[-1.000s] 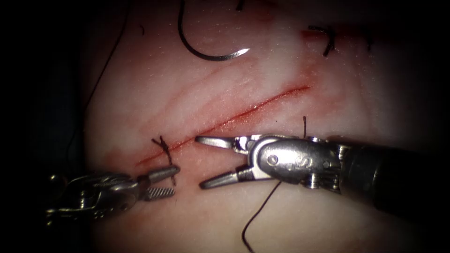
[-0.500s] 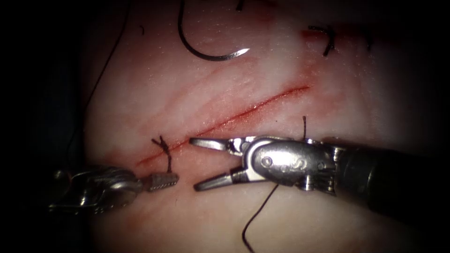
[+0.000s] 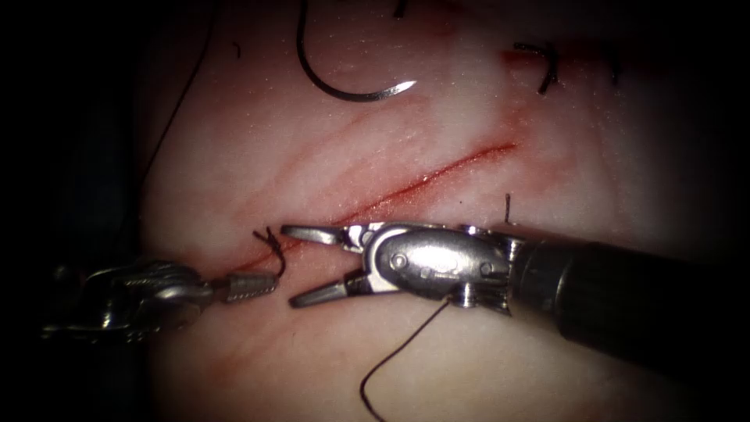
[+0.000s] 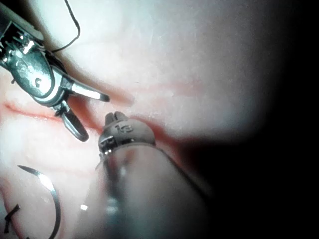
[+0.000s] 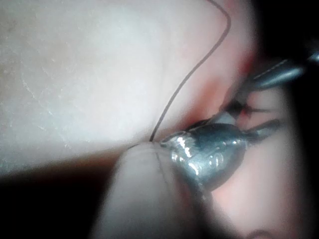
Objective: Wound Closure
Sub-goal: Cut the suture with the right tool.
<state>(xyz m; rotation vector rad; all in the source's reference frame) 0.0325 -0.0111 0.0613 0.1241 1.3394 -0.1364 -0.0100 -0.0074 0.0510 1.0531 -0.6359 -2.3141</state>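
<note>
The curved needle [image 3: 344, 87] lies loose on the tissue [image 3: 258, 141], left of the cut [image 3: 422, 181] and well above it; neither tool holds it and it is not in the tissue. A knotted stitch [image 3: 272, 244] sits at the cut's lower left end. My left tool [image 3: 251, 287] is shut on the short thread tail hanging from that knot. My right tool [image 3: 291, 266] is open and holds nothing, with one jaw by the knot and the other below it. The left wrist view has the right tool's [image 4: 84, 112] open jaws and the needle [image 4: 52, 199].
A long thread [image 3: 394, 355] trails from under the right tool toward the near edge, and it runs past that tool's wrist as thread [image 5: 199, 64]. Another tied stitch [image 3: 547, 69] sits at the upper right. A short thread end [image 3: 508, 208] stands just above the right tool's shaft.
My left jaws closed on the thread tail under the knot and drew back left a little. The right tool slid left toward the knot with its jaws still open.
</note>
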